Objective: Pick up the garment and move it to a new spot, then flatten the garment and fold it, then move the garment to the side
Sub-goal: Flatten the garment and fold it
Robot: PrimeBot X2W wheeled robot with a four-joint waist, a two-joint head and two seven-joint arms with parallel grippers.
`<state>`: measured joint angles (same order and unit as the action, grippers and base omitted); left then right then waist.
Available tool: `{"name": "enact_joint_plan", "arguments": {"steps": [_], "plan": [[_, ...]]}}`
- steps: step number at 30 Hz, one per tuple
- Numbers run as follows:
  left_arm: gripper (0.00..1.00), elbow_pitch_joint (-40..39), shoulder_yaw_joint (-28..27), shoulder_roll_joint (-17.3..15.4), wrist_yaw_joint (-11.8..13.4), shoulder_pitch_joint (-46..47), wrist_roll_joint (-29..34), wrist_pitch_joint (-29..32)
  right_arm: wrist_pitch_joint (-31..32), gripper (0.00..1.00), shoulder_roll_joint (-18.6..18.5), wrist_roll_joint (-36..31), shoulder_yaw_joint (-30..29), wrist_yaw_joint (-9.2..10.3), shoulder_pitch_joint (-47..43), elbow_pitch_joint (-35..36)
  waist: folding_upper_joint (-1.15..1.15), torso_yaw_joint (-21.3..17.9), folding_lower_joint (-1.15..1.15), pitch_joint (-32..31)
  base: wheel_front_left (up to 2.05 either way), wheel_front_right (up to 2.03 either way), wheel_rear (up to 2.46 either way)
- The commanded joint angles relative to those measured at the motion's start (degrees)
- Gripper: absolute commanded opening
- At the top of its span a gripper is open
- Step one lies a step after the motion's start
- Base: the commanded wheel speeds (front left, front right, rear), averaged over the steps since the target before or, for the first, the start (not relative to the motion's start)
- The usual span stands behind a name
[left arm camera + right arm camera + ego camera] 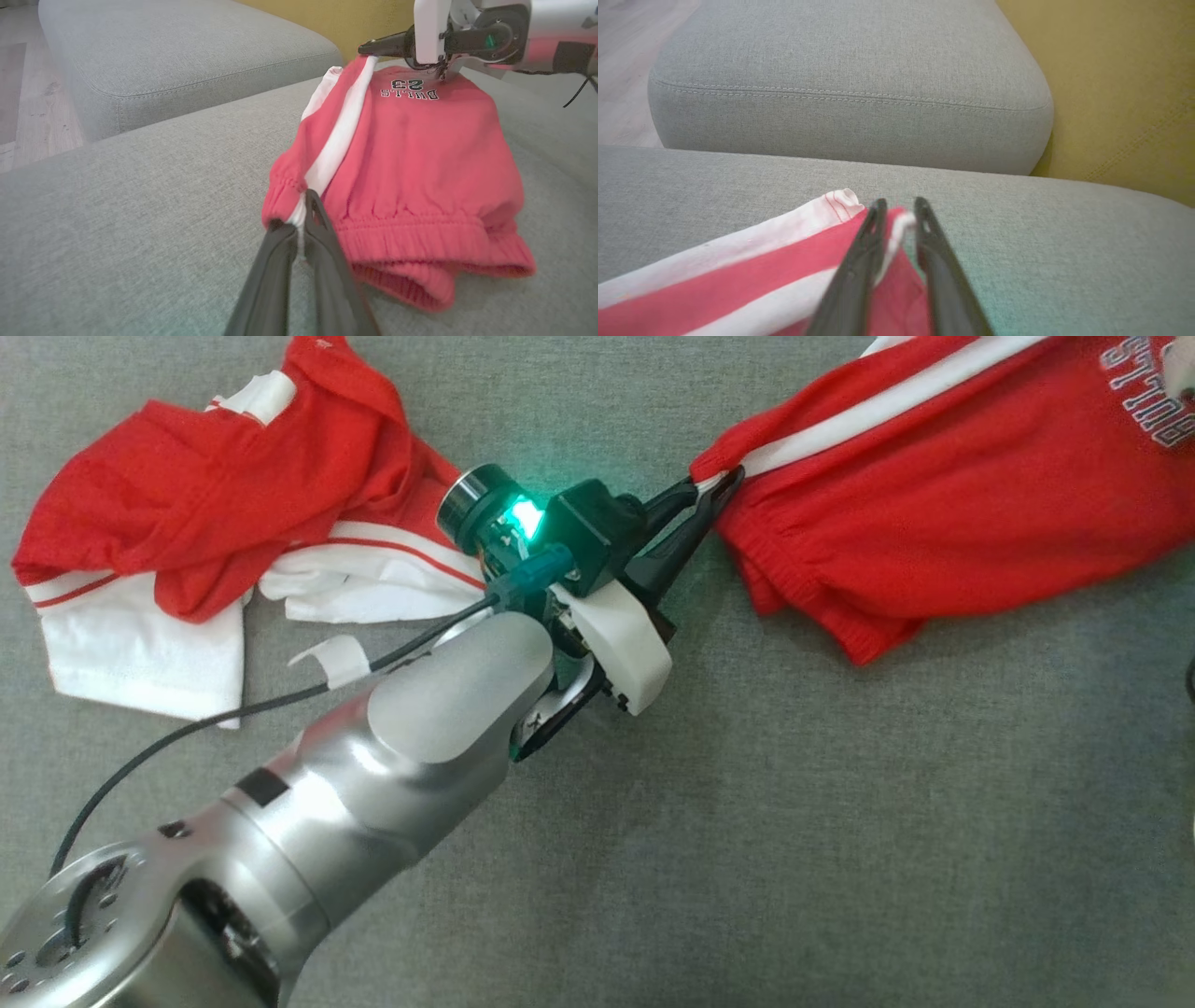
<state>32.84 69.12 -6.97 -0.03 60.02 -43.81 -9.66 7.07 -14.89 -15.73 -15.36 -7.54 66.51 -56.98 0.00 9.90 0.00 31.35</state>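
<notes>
Fingertips of the left hand (717,490) pinch shut on the waistband of the red shorts (934,523), at the white stripe. The right hand (899,210), narrowly parted, straddles the stripe's far hem; whether it grips cannot be told. The shorts lie between the two hands on the sofa cushion (840,849), the side seam probably held taut for flattening.

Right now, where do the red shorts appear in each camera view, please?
Head view: red shorts at upper right, cut by the picture's edge.
Left wrist view: centre right, waistband nearest the camera.
Right wrist view: lower left, a striped corner.
Shared landmark: the white side stripe.
</notes>
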Motion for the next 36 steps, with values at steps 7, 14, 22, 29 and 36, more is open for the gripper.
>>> {"name": "enact_joint_plan", "arguments": {"steps": [7, 14, 22, 29, 36], "plan": [[1.00, 1.5, -1.5, -0.9, 0.2, 1.5, -0.1, -1.8, -4.4, 1.00, 1.3, -2.0, -4.2, 0.05, 2.8, -0.4, 0.00, -1.2, 0.00, -2.5, 0.00, 0.00, 0.00], [1.00, 3.3, -4.0, -2.0, 1.6, -0.9, -1.5, -3.9, -12.4, 1.00, 3.2, 1.3, -5.0, 0.05, 1.8, -2.2, 0.00, -3.4, 0.00, -8.3, 0.00, 0.00, 0.00], [1.00, -2.0, -14.5, -5.7, 6.3, -6.0, 0.3, -5.3, -21.7, 1.00, 6.1, 12.1, 1.0, 0.05, -4.5, 2.7, 0.00, -6.5, 0.00, -15.2, 0.00, 0.00, 0.00], [1.00, -12.3, -27.7, -7.6, 9.6, -16.3, 6.9, -5.3, -22.0, 1.00, 8.2, 21.8, 9.5, 0.05, -17.4, 14.6, 0.00, -8.2, 0.00, -19.6, 0.00, 0.00, 0.00], [1.00, -19.0, -40.3, -5.9, 10.7, -30.7, 13.2, -5.3, -22.1, 1.00, 10.6, 27.9, 15.3, 0.05, -36.3, 28.0, 0.00, -9.0, 0.00, -23.4, 0.00, 0.00, 0.00]]}}
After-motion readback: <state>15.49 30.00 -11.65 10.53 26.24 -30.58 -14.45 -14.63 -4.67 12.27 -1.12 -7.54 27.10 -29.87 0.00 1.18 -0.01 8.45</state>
